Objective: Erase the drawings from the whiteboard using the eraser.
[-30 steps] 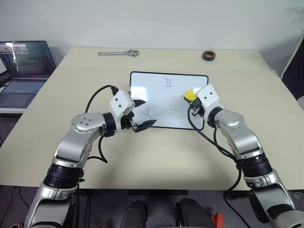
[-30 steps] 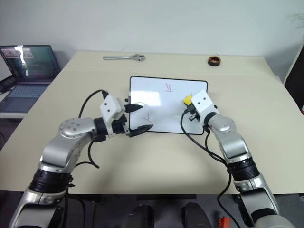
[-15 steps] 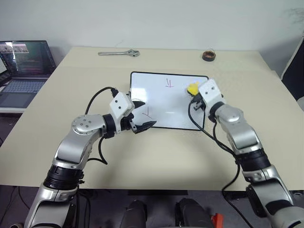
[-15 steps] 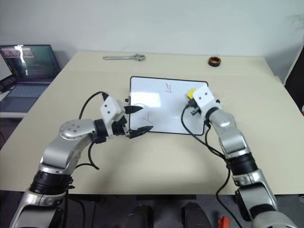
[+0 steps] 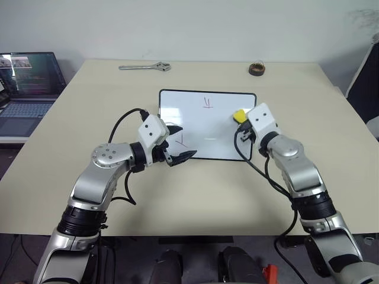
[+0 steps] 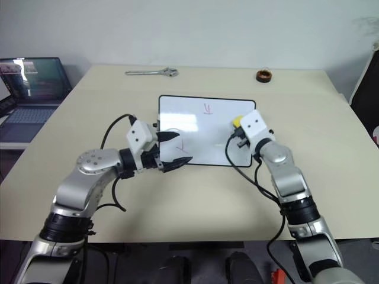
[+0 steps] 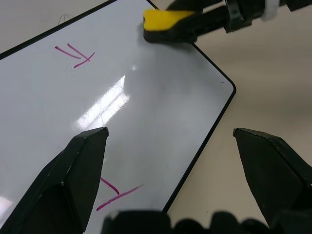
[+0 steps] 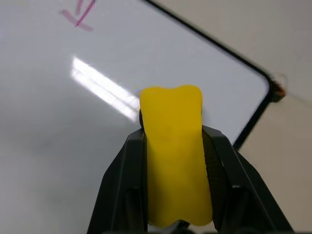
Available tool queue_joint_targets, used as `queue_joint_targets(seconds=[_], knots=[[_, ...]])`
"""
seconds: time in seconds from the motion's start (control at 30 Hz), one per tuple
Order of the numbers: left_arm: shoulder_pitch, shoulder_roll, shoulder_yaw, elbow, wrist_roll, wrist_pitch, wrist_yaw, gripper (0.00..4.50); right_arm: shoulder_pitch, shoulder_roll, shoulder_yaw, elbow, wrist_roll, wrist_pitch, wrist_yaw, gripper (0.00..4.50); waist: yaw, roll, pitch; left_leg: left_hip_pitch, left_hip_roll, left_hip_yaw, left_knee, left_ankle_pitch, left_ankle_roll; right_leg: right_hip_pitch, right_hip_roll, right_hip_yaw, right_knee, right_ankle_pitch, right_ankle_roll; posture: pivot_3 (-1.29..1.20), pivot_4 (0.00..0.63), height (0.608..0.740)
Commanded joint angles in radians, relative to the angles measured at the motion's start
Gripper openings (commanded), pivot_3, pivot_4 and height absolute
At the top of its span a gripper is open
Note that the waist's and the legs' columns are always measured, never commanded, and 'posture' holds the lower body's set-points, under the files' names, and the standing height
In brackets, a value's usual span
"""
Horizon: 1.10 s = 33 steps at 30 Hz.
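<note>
Mid-erase, judging by the layout: whiteboard (image 5: 207, 124) flat on the table (image 5: 177, 195), middle of the far half, with 2 red drawings left on it. 1 small mark (image 5: 208, 103) near the far edge, about mid-width; another mark (image 5: 182, 141) near the near left corner.

Right gripper (image 8: 170, 161) clamped on the yellow eraser (image 5: 239, 115), the block squeezed between both fingers and poking out past the tips. Eraser poised over the board's right side, close to the right edge, nearer the far corner; contact with the surface not clear from these views, though the left wrist view puts it low over the board. Far mark lying just to the left of the eraser, well within a short sweep.

Left gripper (image 5: 179, 144) spread wide with nothing in it, hovering over the near left corner of the board, near mark between its fingers in the wrist view.

Next move, by judgement: press the dark underside flat on the board, then sweep down the right edge to the near corner. Afterwards, near left mark calls for a longer reach across the board, with the left gripper likely needing to clear out of the way first.

Beyond the board: wrench (image 5: 145, 67) and tape roll (image 5: 256, 69) by the far edge, laptop (image 5: 26, 83) off to the left.
</note>
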Motion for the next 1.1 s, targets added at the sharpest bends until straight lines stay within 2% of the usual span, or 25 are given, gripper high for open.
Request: queue_joint_targets(seconds=[0.03,0.23,0.43,0.63,0.8,0.87,0.97,1.1], knots=[[0.004,0.006,0.021,-0.04,-0.003,-0.008,0.002,4.5,0.057,-0.04,0.01,0.016,-0.013,0.014,0.048,1.14,0.003,0.0,0.0,0.0,0.0,0.0,0.0,0.0,0.0,0.0,0.0,0.0,0.0,0.0,0.0,0.0,0.15,0.74],[0.015,0.011,0.031,-0.049,-0.004,0.001,0.01,4.5,0.17,-0.095,0.064,-0.101,0.004,0.092,0.184,1.14,0.005,-0.001,0.0,0.001,0.0,0.0,0.0,0.0,0.0,0.002,0.0,0.0,0.0,-0.001,0.001,0.0,0.15,0.74],[0.012,0.011,0.03,-0.052,-0.005,0.006,0.007,4.5,0.233,-0.149,0.061,-0.169,-0.013,0.12,0.232,1.14,0.004,-0.001,0.0,0.004,0.0,0.0,0.0,0.0,0.0,0.003,0.0,0.0,0.0,-0.001,0.001,0.0,0.15,0.74],[0.007,0.008,0.026,-0.06,-0.017,0.011,-0.007,4.5,0.34,-0.255,0.077,-0.253,-0.02,0.149,0.312,1.14,0.009,-0.001,-0.001,0.003,0.0,0.0,0.0,0.0,0.0,0.004,0.0,0.0,-0.001,-0.001,0.001,0.0,0.15,0.74],[0.001,0.006,0.024,-0.057,-0.019,0.014,-0.011,4.5,0.353,-0.301,0.086,-0.302,-0.044,0.15,0.328,1.14,0.011,-0.001,-0.001,0.004,-0.001,0.001,0.0,0.0,0.0,0.004,0.0,0.0,-0.001,-0.001,0.004,0.0,0.15,0.74],[-0.001,0.007,0.026,-0.056,-0.02,0.015,-0.01,4.5,0.338,-0.274,0.043,-0.335,-0.005,0.166,0.319,1.14,0.011,-0.001,-0.001,0.004,-0.001,0.001,0.0,0.0,0.0,0.004,0.0,0.0,-0.001,-0.001,0.004,0.0,0.15,0.74],[0.007,0.009,0.055,-0.06,-0.034,0.025,0.006,4.5,0.31,-0.198,-0.069,-0.454,0.15,0.252,0.349,1.14,0.011,-0.001,0.0,0.003,0.0,0.001,0.0,0.0,0.0,0.002,0.0,0.001,-0.001,-0.001,0.003,0.0,0.15,0.74],[0.028,0.001,0.115,-0.079,-0.064,0.049,0.045,4.5,0.302,-0.162,-0.139,-0.562,0.28,0.308,0.385,1.14,0.012,0.0,0.001,-0.001,0.0,-0.001,0.0,0.0,0.0,-0.001,0.0,0.0,-0.001,0.0,0.001,0.0,0.15,0.74]])
